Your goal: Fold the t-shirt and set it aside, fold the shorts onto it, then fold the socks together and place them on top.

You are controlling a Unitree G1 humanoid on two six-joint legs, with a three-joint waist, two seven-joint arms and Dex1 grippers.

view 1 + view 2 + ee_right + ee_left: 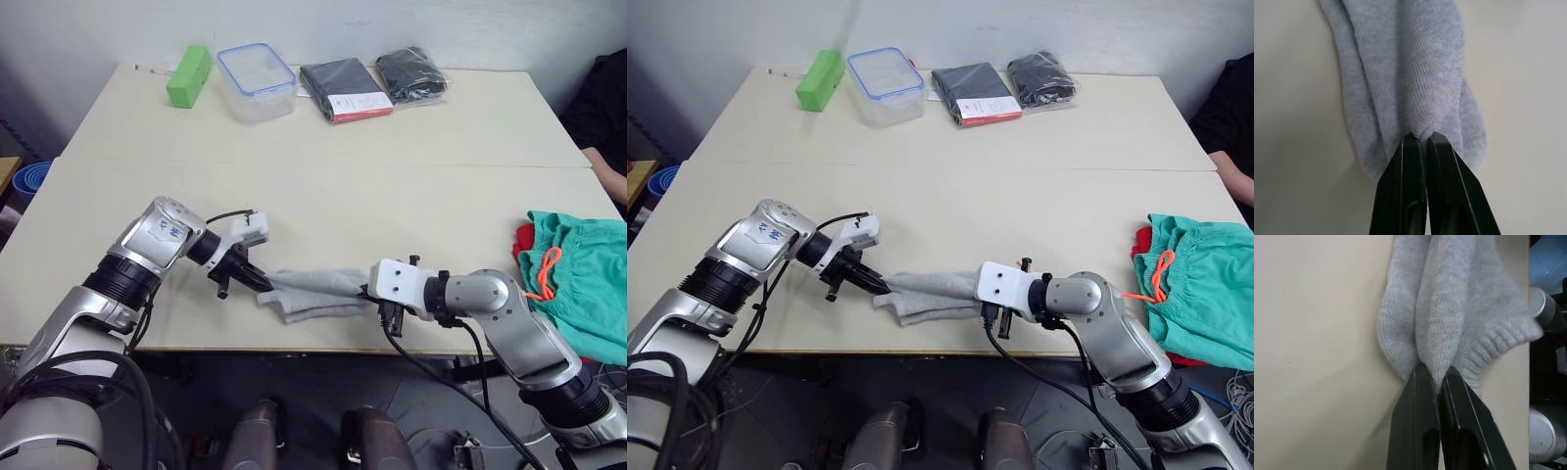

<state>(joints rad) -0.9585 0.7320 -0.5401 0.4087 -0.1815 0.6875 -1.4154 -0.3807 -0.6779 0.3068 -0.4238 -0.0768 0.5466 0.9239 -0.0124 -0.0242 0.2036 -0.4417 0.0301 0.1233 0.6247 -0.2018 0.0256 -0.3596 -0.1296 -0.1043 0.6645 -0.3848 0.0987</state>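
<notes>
Item: the socks (315,293), stretched between your grippers. Left gripper (263,281) pinches their left end; right gripper (366,291) pinches their right end, both clamped on knit.

Both arms reach inward low over the table's near edge, the left gripper (263,282) pinched tight on one end of the socks (312,294) and the right gripper (368,291) clamped on the other end, fingertips pointing toward each other.
</notes>
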